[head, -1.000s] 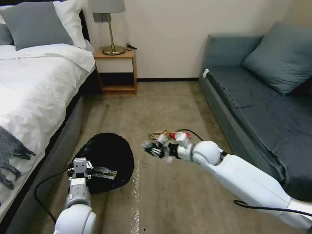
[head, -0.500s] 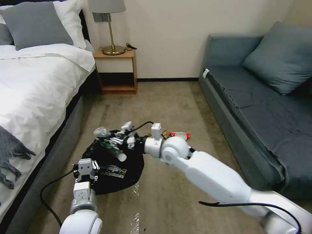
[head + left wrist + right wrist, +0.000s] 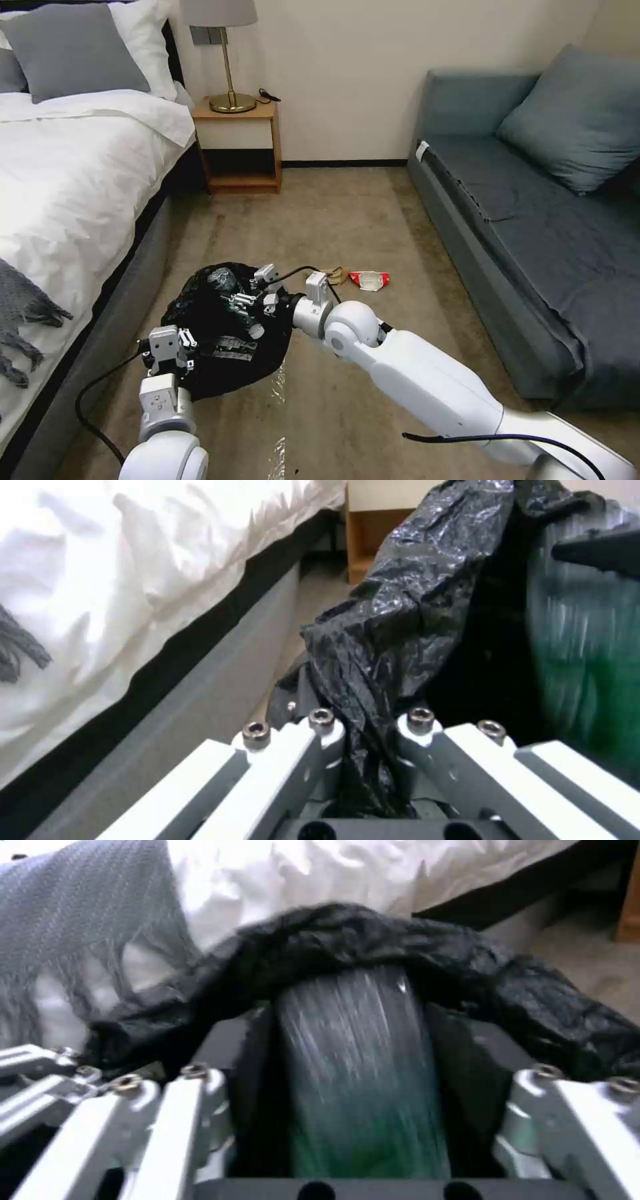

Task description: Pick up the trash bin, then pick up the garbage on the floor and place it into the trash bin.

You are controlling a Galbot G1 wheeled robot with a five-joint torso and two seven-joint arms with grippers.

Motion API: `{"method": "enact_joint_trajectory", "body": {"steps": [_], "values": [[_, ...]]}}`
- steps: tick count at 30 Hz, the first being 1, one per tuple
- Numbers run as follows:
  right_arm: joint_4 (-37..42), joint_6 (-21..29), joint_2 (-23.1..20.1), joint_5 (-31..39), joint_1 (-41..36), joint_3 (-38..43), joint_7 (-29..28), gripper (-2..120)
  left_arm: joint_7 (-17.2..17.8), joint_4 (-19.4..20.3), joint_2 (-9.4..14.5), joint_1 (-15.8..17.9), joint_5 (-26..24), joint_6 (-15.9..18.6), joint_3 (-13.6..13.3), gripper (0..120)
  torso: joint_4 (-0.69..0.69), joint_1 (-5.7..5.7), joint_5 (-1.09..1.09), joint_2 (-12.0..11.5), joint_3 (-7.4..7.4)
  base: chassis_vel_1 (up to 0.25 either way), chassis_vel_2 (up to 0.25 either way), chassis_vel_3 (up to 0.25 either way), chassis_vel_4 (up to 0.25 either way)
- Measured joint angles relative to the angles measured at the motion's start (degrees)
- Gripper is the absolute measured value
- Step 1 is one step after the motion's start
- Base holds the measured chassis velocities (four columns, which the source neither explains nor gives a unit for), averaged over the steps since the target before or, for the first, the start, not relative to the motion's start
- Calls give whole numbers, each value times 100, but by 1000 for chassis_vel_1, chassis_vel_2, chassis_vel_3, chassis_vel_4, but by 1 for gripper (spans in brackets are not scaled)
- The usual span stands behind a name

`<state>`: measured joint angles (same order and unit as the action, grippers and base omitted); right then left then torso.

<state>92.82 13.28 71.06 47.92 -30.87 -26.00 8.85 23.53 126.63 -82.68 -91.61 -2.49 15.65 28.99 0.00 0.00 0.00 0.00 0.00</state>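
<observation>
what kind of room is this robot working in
Most likely a bedroom or hotel room: a bed with white sheets and pillows, a wooden nightstand with a lamp against the wall, and a grey-blue sofa opposite, all on a carpeted floor.

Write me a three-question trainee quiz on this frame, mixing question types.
1. True or false: the left gripper is shut on the trash bin bag's rim.
2. What sits between the right gripper fingers? A) red-and-white wrapper B) green plastic bottle C) lamp
3. Fill in: two litter pieces lie on the carpet, the brown paper scrap and the ____.

Key: 1 true; 2 B; 3 red-and-white wrapper.
</observation>
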Motion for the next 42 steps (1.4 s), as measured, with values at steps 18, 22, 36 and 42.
{"method": "enact_joint_trajectory", "body": {"steps": [18, 22, 36, 42], "values": [[225, -48, -881, -334, -473, 1172, -478, 100, 55, -46, 157, -29, -311, 23, 830, 3, -1, 0, 2, 0, 0, 0, 0, 0, 0], [146, 78, -1188, -405, -769, 1541, -746, 100, 56, -33, 178, -46, -345, 8, 875, 3, 0, 0, 2, 0, 0, 0, 0, 0, 0], [-149, 320, -1711, -459, -2033, 2506, -1059, 100, 56, 1, 118, -30, -334, -35, 831, 3, -1, 0, 1, 0, 0, 0, 0, 0, 0], [-221, 198, -1664, -367, -2078, 2579, -896, 100, 51, -46, 150, -4, -326, -41, 827, 3, 0, 0, 1, 0, 0, 0, 0, 0, 0]]}}
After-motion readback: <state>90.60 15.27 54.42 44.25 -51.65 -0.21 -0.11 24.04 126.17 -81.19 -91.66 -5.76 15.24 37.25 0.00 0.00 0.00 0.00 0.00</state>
